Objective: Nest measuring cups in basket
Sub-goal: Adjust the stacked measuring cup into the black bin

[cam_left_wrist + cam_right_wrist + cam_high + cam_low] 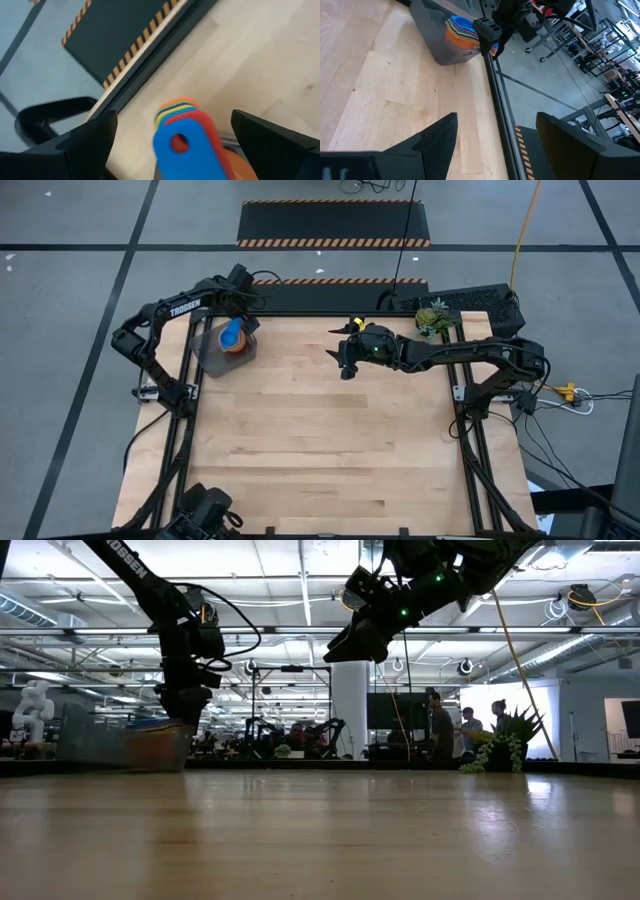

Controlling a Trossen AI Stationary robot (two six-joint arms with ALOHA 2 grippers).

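In basket (216, 352): measuring cups (233, 337) nested, blue topmost; left claw (243, 315) open, empty.

Cups (233, 336) stacked in basket (214, 355) at table's (320, 440) back left corner; plant (433, 318) at back right.

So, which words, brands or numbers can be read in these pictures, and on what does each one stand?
"TROSSEN": white letters on the left arm, upper link, high view.
"OSSEN": the end of that brand on the same arm, low view; the start is cut off.
Yellow-black hazard stripes edge the dark floor mat; a marking, no words.
The measuring cups, the basket and the right arm show no readable text.
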